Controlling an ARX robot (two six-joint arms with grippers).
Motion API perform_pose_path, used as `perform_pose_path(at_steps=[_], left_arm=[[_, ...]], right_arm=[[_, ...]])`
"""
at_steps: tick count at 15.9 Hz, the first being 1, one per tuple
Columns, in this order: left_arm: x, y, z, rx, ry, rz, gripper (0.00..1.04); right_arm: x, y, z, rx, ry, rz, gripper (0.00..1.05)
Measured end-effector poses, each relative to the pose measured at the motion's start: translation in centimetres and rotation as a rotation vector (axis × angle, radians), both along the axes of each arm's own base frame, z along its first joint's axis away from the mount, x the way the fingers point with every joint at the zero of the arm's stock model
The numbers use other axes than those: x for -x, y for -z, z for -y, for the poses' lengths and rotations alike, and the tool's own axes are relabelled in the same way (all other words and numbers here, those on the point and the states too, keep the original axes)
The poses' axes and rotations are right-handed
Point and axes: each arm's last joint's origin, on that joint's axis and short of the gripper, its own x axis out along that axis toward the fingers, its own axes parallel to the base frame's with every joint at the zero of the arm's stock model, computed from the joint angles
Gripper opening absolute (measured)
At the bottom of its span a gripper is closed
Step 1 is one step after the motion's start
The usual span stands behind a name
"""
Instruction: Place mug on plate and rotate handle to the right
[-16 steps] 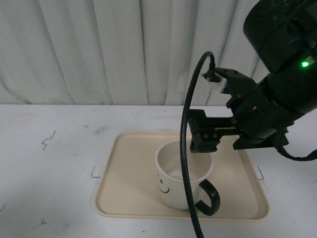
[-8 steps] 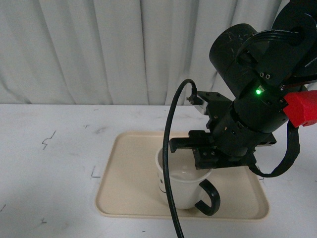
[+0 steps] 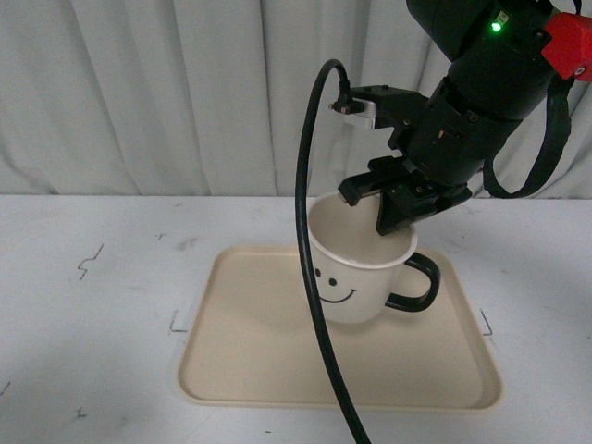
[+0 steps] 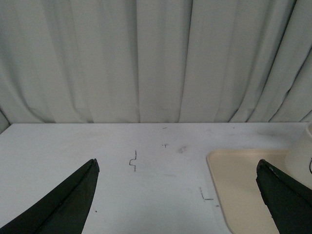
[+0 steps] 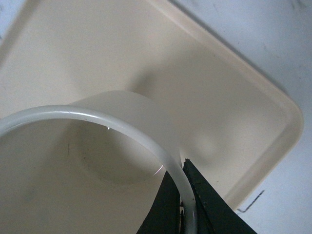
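Note:
The white mug (image 3: 350, 277) with a black smiley face sits tilted on the beige plate (image 3: 250, 351) in the front view. Its black handle (image 3: 416, 282) points right. My right gripper (image 3: 396, 215) is shut on the mug's rim at its far right side, one finger inside and one outside. In the right wrist view the rim (image 5: 122, 127) runs between the black fingers (image 5: 204, 200), with the plate (image 5: 234, 122) below. My left gripper (image 4: 178, 195) is open and empty over the white table, left of the plate's edge (image 4: 229, 170).
A white table (image 3: 92, 305) with small pen marks surrounds the plate. A pale curtain (image 3: 185, 92) hangs behind. A thick black cable (image 3: 310, 277) loops down from my right arm in front of the mug.
My right gripper has closed on the mug's rim. The mug has turned, so the smiley faces front and the handle points right.

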Motion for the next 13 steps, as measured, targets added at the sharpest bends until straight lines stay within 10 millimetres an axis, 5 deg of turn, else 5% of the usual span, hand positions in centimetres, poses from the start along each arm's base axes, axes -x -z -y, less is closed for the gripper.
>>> perform_pose_path(at_steps=[6,13], left_arm=[[0.0,0.0,0.0,0.0,0.0,0.0,0.98],[0.0,0.0,0.0,0.0,0.0,0.0,0.98]], right_arm=[[-0.9,1.3,-1.0,0.135,-0.556,-0.001,0.03],[-1.0,3.9,-4.0,0.144,-0.607,-0.033,0.03]])
